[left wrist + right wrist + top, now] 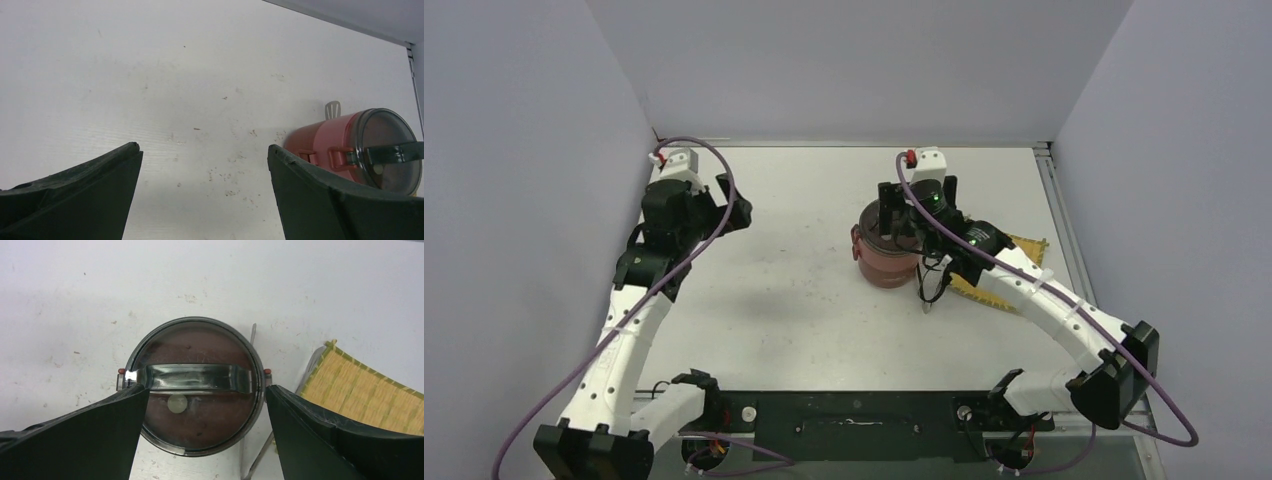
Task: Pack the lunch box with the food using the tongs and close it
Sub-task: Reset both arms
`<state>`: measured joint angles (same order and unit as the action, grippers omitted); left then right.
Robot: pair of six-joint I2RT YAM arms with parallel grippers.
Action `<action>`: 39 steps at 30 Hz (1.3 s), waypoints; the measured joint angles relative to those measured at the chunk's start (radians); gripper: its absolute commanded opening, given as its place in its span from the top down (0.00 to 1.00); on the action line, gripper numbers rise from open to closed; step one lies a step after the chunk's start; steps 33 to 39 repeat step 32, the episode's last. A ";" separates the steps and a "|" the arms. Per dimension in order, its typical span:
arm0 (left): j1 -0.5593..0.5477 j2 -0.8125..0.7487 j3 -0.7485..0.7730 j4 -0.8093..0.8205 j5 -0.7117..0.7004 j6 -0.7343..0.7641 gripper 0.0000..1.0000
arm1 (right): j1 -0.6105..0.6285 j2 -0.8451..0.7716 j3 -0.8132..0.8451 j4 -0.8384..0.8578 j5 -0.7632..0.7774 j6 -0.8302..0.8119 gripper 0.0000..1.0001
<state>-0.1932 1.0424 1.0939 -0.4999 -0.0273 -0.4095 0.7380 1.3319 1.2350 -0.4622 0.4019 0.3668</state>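
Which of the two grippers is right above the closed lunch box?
The right gripper: its open jaws hang directly over the lunch box. The left gripper is far off to the left of it.

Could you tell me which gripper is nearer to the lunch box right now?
The right. The right gripper hovers directly above the lunch box, jaws open either side of its lid handle. The left gripper hangs open far to the box's left, above the table.

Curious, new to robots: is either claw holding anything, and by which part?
Nothing is held. The left gripper is open over the table; the right gripper stands open above the lunch box.
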 measured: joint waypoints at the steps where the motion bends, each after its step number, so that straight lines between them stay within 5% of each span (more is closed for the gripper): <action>1: 0.024 -0.027 -0.010 0.000 0.000 0.007 0.04 | -0.008 -0.019 0.007 -0.008 -0.009 -0.010 0.10; 9: 0.113 -0.180 -0.151 0.015 -0.066 0.070 0.04 | -0.195 -0.168 -0.015 0.015 -0.063 -0.061 0.10; 17: 0.114 -0.365 -0.320 0.056 -0.180 0.100 0.04 | -0.510 -0.370 -0.341 0.168 -0.154 -0.084 0.10; 25: 0.114 -0.456 -0.334 0.123 -0.226 0.111 0.04 | -0.534 -0.609 -0.615 0.380 -0.148 -0.110 0.10; 39: 0.114 -0.466 -0.352 0.138 -0.227 0.127 0.04 | -0.534 -0.638 -0.643 0.458 -0.140 -0.121 0.10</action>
